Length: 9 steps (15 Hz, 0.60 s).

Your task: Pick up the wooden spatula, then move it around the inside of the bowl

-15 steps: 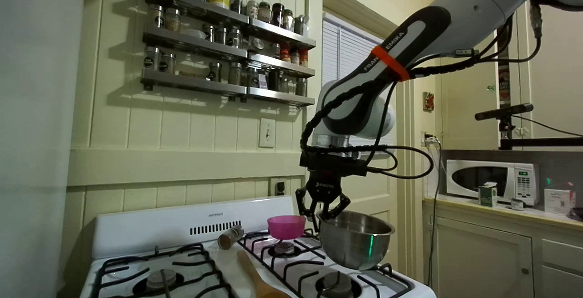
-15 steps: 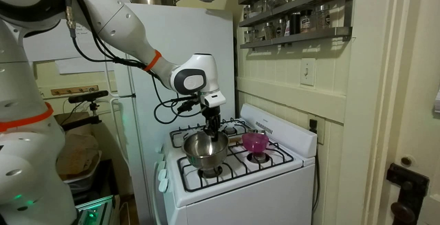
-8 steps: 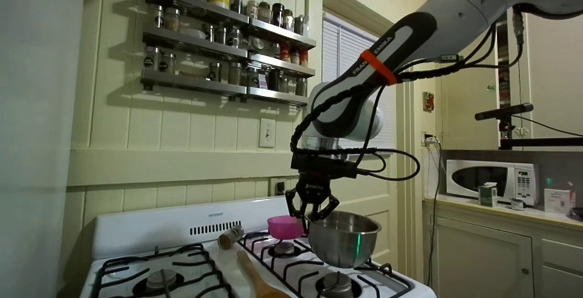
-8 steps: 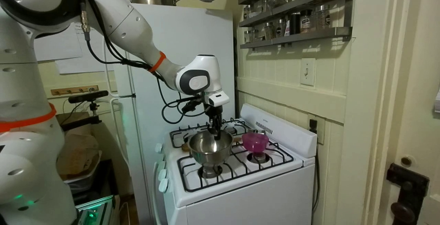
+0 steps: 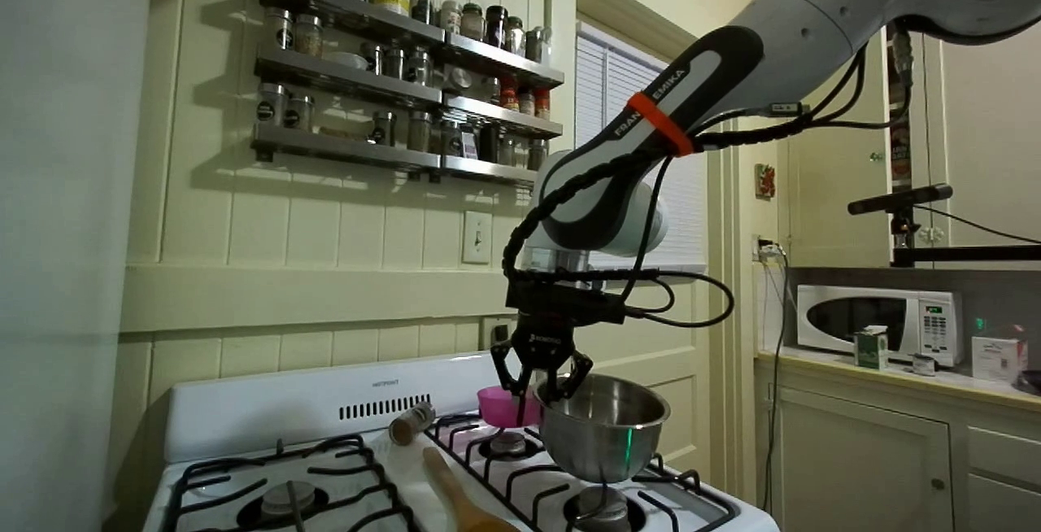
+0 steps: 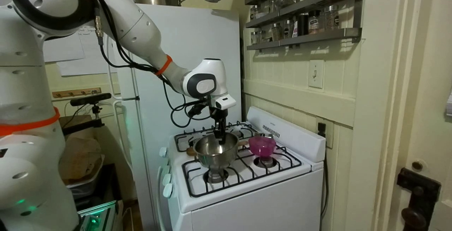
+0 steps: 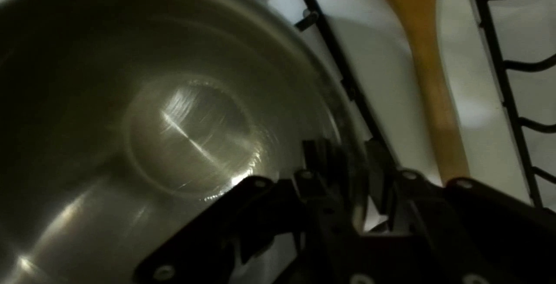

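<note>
The wooden spatula (image 5: 463,495) lies on the white strip between the grates. Its head and handle end stick out behind the bowl in an exterior view (image 6: 191,151). It also shows in the wrist view (image 7: 428,67), apart from the gripper. The metal bowl (image 5: 602,438) is over the front burner beside it; in the wrist view its shiny inside (image 7: 195,140) is bare. My gripper (image 5: 538,406) straddles the bowl's rim, one finger inside and one outside. In the wrist view the fingers (image 7: 345,149) are apart with a gap beside the rim; the picture there is dark and blurred.
A pink bowl (image 5: 506,407) stands on the back burner behind the gripper. A spice jar (image 5: 411,423) lies on its side near the stove's back panel (image 5: 325,410). Spice shelves (image 5: 350,80) hang on the wall. Black grates (image 6: 243,178) surround the bowl.
The gripper and the bowl have moved together toward the spatula, more in the earlier half second than lately. The fingers look slightly wider apart now. The spatula has not moved.
</note>
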Available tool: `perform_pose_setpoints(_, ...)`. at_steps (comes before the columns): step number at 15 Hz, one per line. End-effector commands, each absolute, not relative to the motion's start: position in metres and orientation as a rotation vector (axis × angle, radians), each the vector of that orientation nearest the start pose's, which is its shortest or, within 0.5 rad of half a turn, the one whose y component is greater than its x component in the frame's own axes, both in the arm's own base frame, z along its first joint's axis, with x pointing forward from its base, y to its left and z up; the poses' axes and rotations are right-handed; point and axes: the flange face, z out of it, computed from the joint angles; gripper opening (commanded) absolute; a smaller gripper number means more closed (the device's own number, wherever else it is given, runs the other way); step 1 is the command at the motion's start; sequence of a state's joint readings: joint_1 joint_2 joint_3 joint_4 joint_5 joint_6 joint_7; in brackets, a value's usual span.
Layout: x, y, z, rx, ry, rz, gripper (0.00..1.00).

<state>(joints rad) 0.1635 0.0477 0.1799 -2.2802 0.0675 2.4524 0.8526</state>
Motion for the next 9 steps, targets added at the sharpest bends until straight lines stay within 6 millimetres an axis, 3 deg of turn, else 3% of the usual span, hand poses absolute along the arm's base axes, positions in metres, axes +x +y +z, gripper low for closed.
perform_pose_setpoints(1, 0.505, 0.186, 0.338, -2.925, 0.785, -0.082, 0.63)
perform_pose_setpoints(4, 0.502, 0.186, 0.343, -2.940, 0.790, -0.090, 0.85)
perform_pose_setpoints(6, 0.501, 0.184, 0.357, -2.944, 0.799, -0.120, 0.99)
perform_pose_setpoints(9, 0.495, 0.184, 0.391, -2.924, 0.784, -0.184, 1.00)
